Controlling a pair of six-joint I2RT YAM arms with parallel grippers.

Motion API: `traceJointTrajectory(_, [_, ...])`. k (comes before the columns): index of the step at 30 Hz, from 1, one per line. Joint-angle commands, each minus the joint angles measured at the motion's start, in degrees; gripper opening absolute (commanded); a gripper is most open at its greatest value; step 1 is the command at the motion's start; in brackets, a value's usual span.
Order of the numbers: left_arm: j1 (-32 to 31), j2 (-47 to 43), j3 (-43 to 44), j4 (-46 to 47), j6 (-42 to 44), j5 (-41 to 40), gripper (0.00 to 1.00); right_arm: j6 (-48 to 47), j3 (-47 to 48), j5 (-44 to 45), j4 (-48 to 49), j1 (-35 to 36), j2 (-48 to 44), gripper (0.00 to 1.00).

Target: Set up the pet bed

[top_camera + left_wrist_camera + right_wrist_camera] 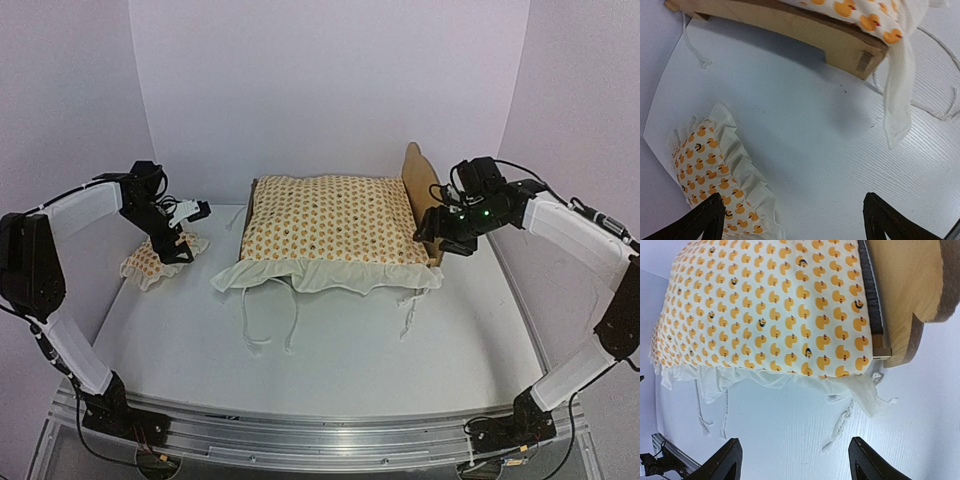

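While the cushion is covering the bed, the left pincer is hovering agape by the pillow left of the bed, and the right pincer is gaping at the bed's right end.

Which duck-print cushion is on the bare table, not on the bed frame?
The small ruffled pillow, lying on the table by the left gripper. The large cushion with ties lies on the pet bed.
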Motion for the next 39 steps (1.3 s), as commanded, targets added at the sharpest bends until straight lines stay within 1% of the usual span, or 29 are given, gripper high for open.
traceJointTrajectory(1, [0.1,0.4,3.6,4.9,-9.8,0.7,0.90,-1.8,3.4,-3.5,-0.5,1.1,-2.1,0.71])
traceJointTrajectory(3, [-1.8,-2.8,2.2,5.9,-8.7,4.2,0.82,-1.7,3.0,-2.5,0.0,2.3,-2.1,0.70])
traceJointTrajectory(6, [-6.6,-4.1,-1.8,5.4,-6.8,3.9,0.79,1.3,1.4,-1.1,2.7,5.8,0.1,0.70])
traceJointTrajectory(9, [-6.9,-3.2,-3.5,6.1,-11.6,7.5,0.83,6.4,1.2,3.7,11.2,14.7,5.2,0.72])
traceJointTrajectory(12, [-7.6,-1.8,-5.8,6.4,-15.7,11.4,0.86,11.8,6.0,10.1,16.7,22.4,14.1,0.74])
traceJointTrajectory(14, [-8.6,-0.7,-8.7,8.7,-17.5,11.1,0.88,14.8,9.3,11.7,20.3,25.5,19.7,0.77])
traceJointTrajectory(17, [-9.5,1.6,-10.9,12.0,-19.7,10.2,0.89,20.3,14.5,11.7,22.0,27.4,27.7,0.79])
traceJointTrajectory(20, [-9.7,2.6,-11.9,15.7,-21.5,10.2,0.89,25.2,15.0,11.5,26.2,27.5,32.2,0.79])
traceJointTrajectory(22, [-10.0,3.7,-12.1,17.4,-21.8,10.1,0.89,26.2,16.7,10.9,27.0,27.5,35.1,0.79])
traceJointTrajectory(24, [-10.3,5.4,-11.4,17.5,-22.0,10.9,0.88,27.3,17.9,10.8,27.5,27.5,36.9,0.77])
traceJointTrajectory(25, [-10.6,6.2,-11.1,17.7,-22.1,11.1,0.86,27.4,18.1,11.4,27.7,27.5,37.4,0.71])
traceJointTrajectory(26, [-10.7,6.7,-11.0,18.0,-22.1,11.2,0.80,27.5,18.0,12.6,27.8,27.5,37.5,0.64])
traceJointTrajectory(27, [-10.6,7.1,-10.9,18.6,-22.1,11.2,0.71,27.3,17.8,13.5,27.9,27.4,37.5,0.56])
traceJointTrajectory(28, [-10.6,7.4,-10.7,19.1,-22.1,11.4,0.61,27.1,17.5,14.4,28.0,27.3,37.4,0.41])
traceJointTrajectory(29, [-10.6,7.8,-10.3,19.2,-22.1,11.9,0.52,27.1,17.1,15.0,28.2,27.1,37.5,0.22])
traceJointTrajectory(30, [-10.6,8.2,-9.7,19.2,-22.1,12.5,0.41,27.2,16.7,15.4,28.4,26.8,37.5,0.09])
traceJointTrajectory(31, [-10.6,8.7,-9.0,18.8,-22.1,13.2,0.29,27.3,16.3,15.4,28.5,26.4,37.5,0.01])
traceJointTrajectory(33, [-10.6,9.4,-7.6,17.4,-22.2,14.5,0.06,26.9,15.4,13.9,29.0,25.5,36.8,0.00])
traceJointTrajectory(34, [-10.6,9.6,-6.8,16.5,-22.3,15.0,0.02,26.2,15.0,13.4,29.1,25.3,35.9,0.00])
traceJointTrajectory(35, [-10.6,9.5,-6.2,15.4,-22.3,15.4,0.00,25.1,14.6,12.7,29.1,25.2,34.6,0.00])
traceJointTrajectory(39, [-10.5,7.0,-3.2,10.5,-20.9,16.4,0.00,19.2,11.8,8.0,28.6,24.9,27.7,0.00])
